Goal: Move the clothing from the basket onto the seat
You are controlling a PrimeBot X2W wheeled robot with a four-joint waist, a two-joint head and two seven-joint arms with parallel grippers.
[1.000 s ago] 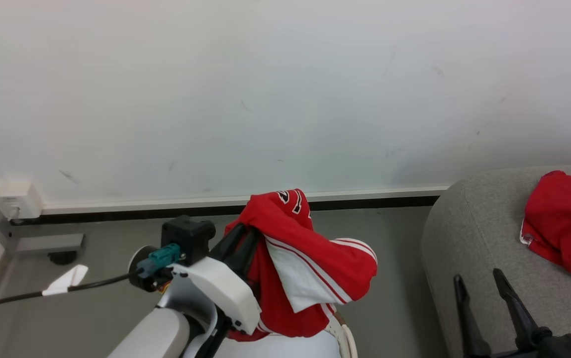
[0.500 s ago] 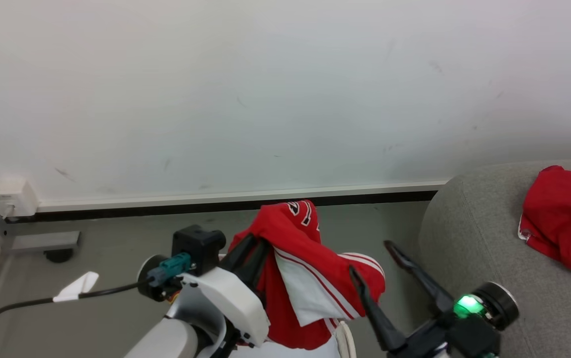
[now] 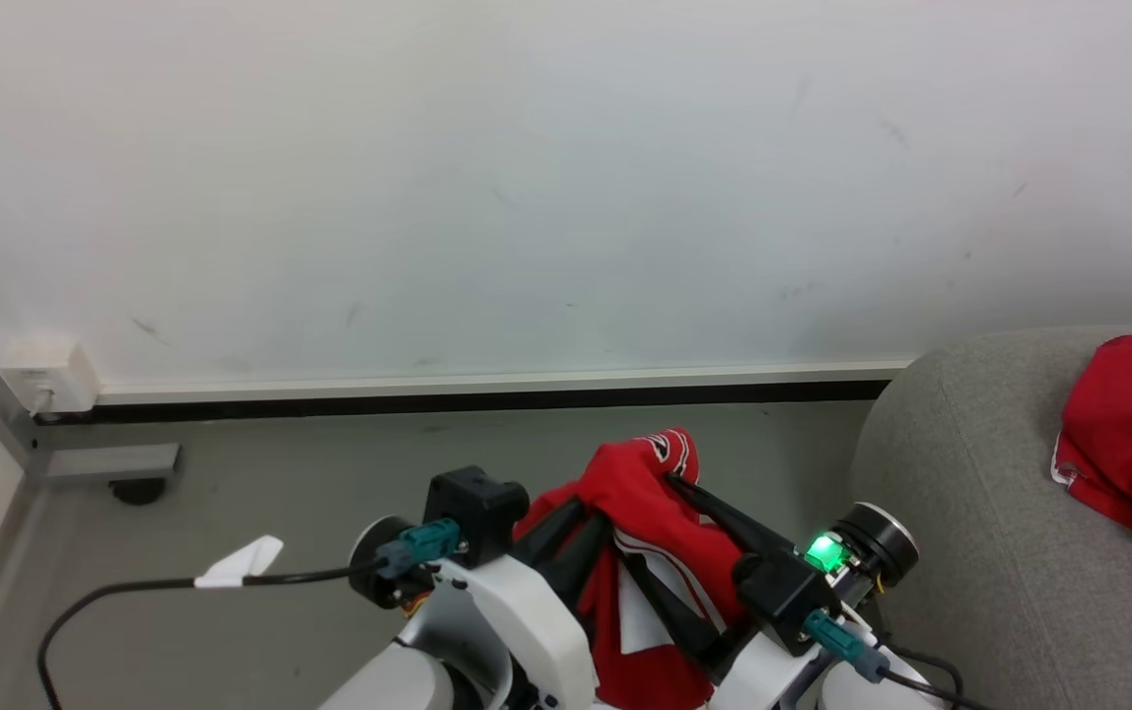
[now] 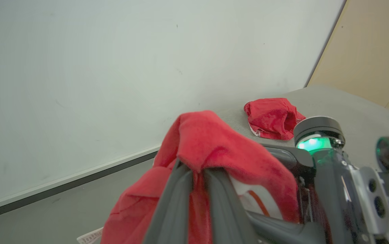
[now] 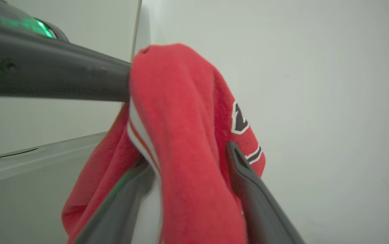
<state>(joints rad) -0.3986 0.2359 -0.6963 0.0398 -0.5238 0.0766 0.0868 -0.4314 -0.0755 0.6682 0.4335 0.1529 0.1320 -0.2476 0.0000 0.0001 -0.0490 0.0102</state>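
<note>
A red jersey [image 3: 660,513] with white stripes and "23" lettering hangs in the air over the grey floor, my left gripper [image 3: 594,511] shut on its top fold. In the left wrist view the cloth [image 4: 215,142] drapes over the left gripper [image 4: 196,169]. My right gripper [image 3: 649,520] is open, one finger on each side of the same jersey [image 5: 181,118]; the right gripper [image 5: 187,156] straddles the cloth. A second red jersey [image 3: 1128,444] lies crumpled on the grey sofa [image 3: 970,513] at the right. The basket is out of view.
A pale wall with a dark baseboard runs behind. At the left are a white socket box [image 3: 43,380], a grey metal foot with a caster [image 3: 137,488] and my left arm's black cable with a white tag [image 3: 241,562]. Grey floor separates me from the sofa.
The right gripper has swung in from the lower right and now straddles the jersey held by the left gripper. The left gripper and jersey sit lower and further right; the view shifted slightly.
</note>
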